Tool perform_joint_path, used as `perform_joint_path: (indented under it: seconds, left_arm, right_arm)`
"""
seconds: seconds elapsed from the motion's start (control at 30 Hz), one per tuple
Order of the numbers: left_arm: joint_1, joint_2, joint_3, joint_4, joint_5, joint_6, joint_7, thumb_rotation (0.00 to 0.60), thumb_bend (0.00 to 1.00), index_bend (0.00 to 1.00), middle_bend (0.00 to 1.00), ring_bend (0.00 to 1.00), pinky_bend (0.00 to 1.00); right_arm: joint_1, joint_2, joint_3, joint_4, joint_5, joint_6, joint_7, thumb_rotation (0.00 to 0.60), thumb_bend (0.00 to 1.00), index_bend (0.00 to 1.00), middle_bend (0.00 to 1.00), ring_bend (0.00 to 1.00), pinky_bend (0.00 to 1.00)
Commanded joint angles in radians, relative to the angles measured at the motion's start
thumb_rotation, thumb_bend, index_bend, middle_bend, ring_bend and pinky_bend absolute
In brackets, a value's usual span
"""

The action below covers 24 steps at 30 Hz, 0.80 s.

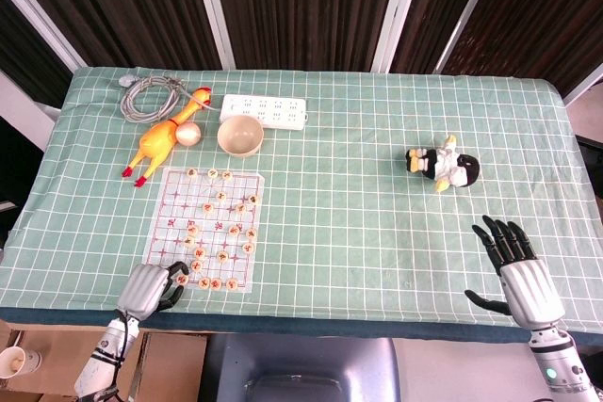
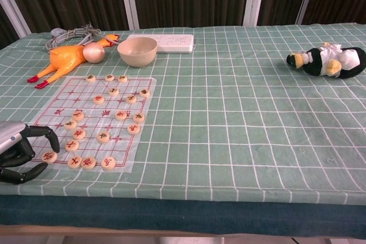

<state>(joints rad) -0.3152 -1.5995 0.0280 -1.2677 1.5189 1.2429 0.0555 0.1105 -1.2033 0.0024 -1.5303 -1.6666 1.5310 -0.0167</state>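
My left hand (image 1: 146, 287) (image 2: 17, 151) lies at the near left corner of the table, by the near left corner of a clear chess board sheet (image 1: 174, 209) (image 2: 91, 112). Its fingers curl around one round wooden chess piece (image 2: 50, 156) at the sheet's left edge, caught between a fingertip and the thumb. Several more pieces (image 2: 88, 162) lie in a row just right of it. My right hand (image 1: 516, 275) hovers over the near right edge with fingers spread, holding nothing; the chest view does not show it.
Behind the board lie a yellow rubber chicken (image 1: 160, 143) (image 2: 66, 58), a small ball (image 1: 190, 134), a beige bowl (image 1: 240, 136) (image 2: 137, 51), a white power strip (image 1: 267, 110) and a coiled cable (image 1: 151, 96). A penguin plush (image 1: 445, 167) (image 2: 329, 61) lies at the right.
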Motion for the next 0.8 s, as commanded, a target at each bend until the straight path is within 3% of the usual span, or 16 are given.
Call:
perform_joint_path:
  seconds: [0.03,0.43,0.8]
  left_arm:
    - [0.000,0.001,0.002,0.003,0.000,-0.003,-0.002,0.600,0.39,0.49,1.00,1.00,1.00]
    - [-0.001,0.002,0.005,0.013,-0.002,-0.014,0.001,0.600,0.39,0.44,1.00,1.00,1.00]
    - [0.003,0.020,0.002,-0.019,0.005,0.007,0.023,0.600,0.39,0.34,1.00,1.00,1.00]
  right_arm:
    - [-0.001,0.002,-0.002,-0.002,-0.003,0.002,0.003,0.600,0.12,0.00,0.00,0.00,0.00]
    - [0.005,0.012,-0.010,-0.003,-0.014,-0.009,0.034,0.600,0.12,0.00,0.00,0.00,0.00]
    - [0.011,0.021,-0.020,-0.014,-0.013,-0.035,0.039,0.600,0.12,0.00,0.00,0.00,0.00]
